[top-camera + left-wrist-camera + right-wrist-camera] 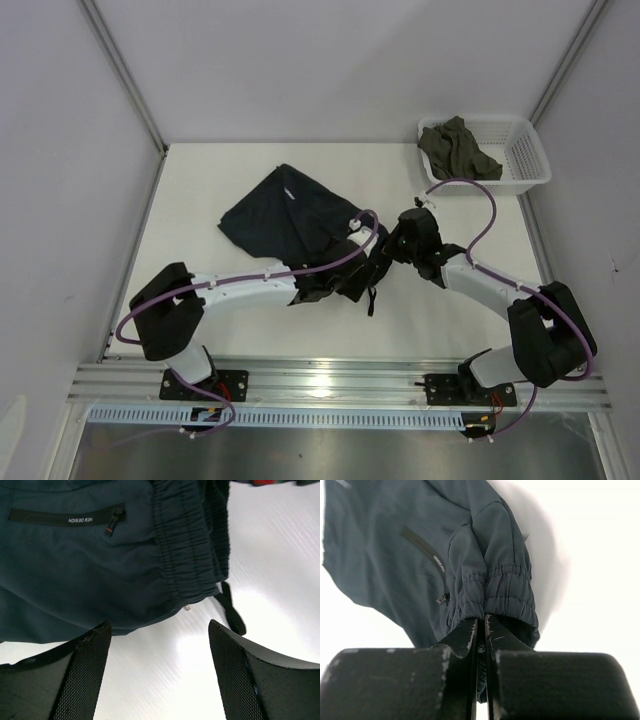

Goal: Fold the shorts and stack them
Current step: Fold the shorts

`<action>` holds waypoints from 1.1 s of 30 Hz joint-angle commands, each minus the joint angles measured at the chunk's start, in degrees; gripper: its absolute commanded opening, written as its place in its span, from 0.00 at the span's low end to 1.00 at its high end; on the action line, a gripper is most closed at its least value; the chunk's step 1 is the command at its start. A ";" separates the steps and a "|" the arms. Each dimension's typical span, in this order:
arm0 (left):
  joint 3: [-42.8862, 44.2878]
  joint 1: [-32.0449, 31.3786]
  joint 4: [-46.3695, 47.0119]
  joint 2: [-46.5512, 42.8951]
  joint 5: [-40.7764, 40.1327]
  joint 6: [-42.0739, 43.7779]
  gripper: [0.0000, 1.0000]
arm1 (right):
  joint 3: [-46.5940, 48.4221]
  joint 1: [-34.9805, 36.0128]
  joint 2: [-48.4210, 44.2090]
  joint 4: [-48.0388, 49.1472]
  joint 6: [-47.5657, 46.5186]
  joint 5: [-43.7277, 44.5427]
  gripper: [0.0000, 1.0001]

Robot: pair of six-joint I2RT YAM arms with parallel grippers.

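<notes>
Right wrist: tool [480,626] clamps shorts [395,565] edge.

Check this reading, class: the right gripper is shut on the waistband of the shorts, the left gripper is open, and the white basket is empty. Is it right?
No. The white basket is not empty: the top view shows an olive-green garment in it. The right gripper is shut on the waistband of the shorts and the left gripper is open.

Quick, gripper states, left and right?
Left gripper: jaws open, holding nothing.
Right gripper: jaws shut on the waistband of the dark teal-navy soft fabric shorts.
</notes>
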 commanded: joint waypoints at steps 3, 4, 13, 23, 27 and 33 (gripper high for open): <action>0.93 -4.13 3.75 -1.45 -3.75 0.71 0.82 | 4.44 0.51 1.01 -8.73 1.98 1.56 0.00; 0.75 -4.57 4.98 -1.45 -4.71 0.63 0.82 | 4.70 0.51 1.10 -8.91 2.25 1.47 0.00; -0.05 -7.65 8.33 1.71 -11.66 -0.43 0.84 | 5.50 0.60 1.45 -8.91 2.86 0.15 0.00; 5.93 -7.91 3.33 9.96 -20.44 -1.83 0.74 | 6.02 0.51 -0.04 -9.70 3.04 -0.64 0.00; 6.72 -7.82 2.26 10.50 -23.62 -2.80 0.72 | 5.85 0.51 -0.39 -9.53 3.13 -1.34 0.00; 10.06 -7.65 -1.85 13.39 -26.43 -3.59 0.48 | 5.76 0.16 -1.01 -10.23 3.13 -1.69 0.00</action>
